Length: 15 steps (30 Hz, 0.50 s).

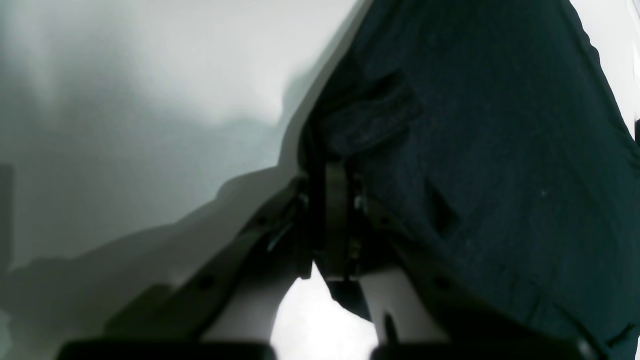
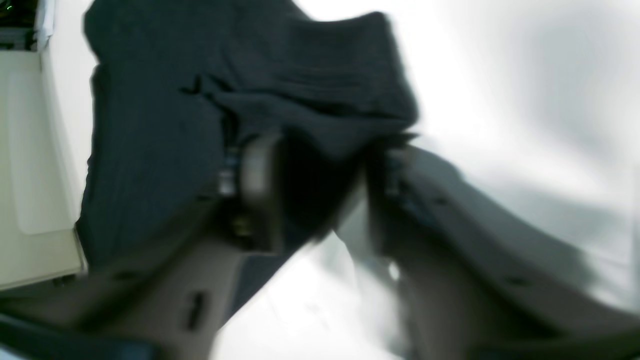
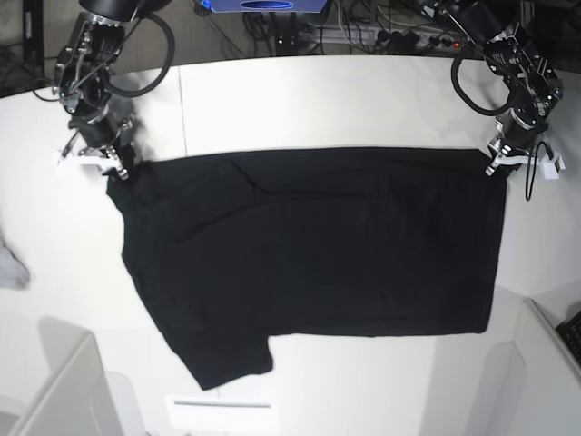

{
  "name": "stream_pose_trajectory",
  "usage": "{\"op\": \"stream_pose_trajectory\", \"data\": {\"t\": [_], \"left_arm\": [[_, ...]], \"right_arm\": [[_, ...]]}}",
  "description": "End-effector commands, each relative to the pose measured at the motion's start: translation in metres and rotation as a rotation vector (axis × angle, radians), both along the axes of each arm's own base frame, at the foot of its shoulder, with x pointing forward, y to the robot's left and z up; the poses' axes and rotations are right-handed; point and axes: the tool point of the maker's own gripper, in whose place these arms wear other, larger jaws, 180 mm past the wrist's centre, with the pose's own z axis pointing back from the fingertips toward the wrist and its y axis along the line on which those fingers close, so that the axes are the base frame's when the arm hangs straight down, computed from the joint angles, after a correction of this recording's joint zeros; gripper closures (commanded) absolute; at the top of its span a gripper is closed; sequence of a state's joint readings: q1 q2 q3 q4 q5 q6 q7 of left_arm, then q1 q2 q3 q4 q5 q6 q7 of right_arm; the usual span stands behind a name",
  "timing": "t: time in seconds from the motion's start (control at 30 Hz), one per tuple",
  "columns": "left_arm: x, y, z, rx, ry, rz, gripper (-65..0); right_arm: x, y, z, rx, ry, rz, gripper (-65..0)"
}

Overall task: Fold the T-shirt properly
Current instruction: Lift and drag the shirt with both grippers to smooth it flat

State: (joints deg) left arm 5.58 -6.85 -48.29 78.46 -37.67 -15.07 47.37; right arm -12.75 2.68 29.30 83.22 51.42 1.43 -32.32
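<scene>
**A:** Start at your left fingers (image 1: 334,220). What do you see?

**B:** In the left wrist view they are pressed together on a bunched edge of the T-shirt (image 1: 500,150). A small fold of black cloth rises just past the tips, and the rest of the cloth runs off to the right of that view. In the base view you find that same left gripper (image 3: 497,163) at the shirt's far corner on the view's right.

**A:** And your right fingers (image 2: 250,185)?

**B:** The right wrist view is blurred, but you can make out dark cloth gathered between the two of them, and they are still closing on the T-shirt (image 2: 210,100). The base view puts your right gripper (image 3: 116,166) at the far corner on the view's left.

**A:** Where does the shirt itself sit?

**B:** Look at the base view: the T-shirt (image 3: 318,245) lies spread across the white worktop (image 3: 318,100), plain black side up, its far edge running nearly straight between your two grippers. A sleeve points toward the near edge, left of centre. Faint creases cross the left half.

**A:** Anything else around it?

**B:** A small grey cloth scrap (image 3: 9,266) lies at the worktop's left edge, well apart from the shirt. Cables and a blue box (image 3: 263,5) sit behind the worktop.
</scene>
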Motion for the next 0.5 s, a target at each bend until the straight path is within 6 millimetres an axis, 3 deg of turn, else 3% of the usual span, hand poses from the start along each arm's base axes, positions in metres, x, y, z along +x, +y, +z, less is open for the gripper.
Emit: {"op": "stream_pose_trajectory", "data": {"t": [0.0, 0.07, 0.23, 0.47], "left_arm": [[-0.001, 0.006, 0.005, 0.021, 0.006, -0.005, 0.0], [-0.001, 0.007, 0.008, 0.033, 0.000, -0.006, 0.0], [-0.009, 0.015, 0.024, 0.098, -0.001, -0.026, 0.0], [-0.023, 0.021, 0.029, 0.141, 0.022, -0.041, 0.0]], "right_arm": [[-0.005, -0.003, -0.003, -0.008, 0.035, 0.006, -11.9], [-0.002, 0.001, 0.000, -0.013, 0.011, 0.036, -0.5], [0.002, 0.006, 0.011, -0.034, -0.045, 0.093, 0.0], [-0.016, 0.005, 0.024, -0.080, -0.053, 0.113, 0.0]]}}
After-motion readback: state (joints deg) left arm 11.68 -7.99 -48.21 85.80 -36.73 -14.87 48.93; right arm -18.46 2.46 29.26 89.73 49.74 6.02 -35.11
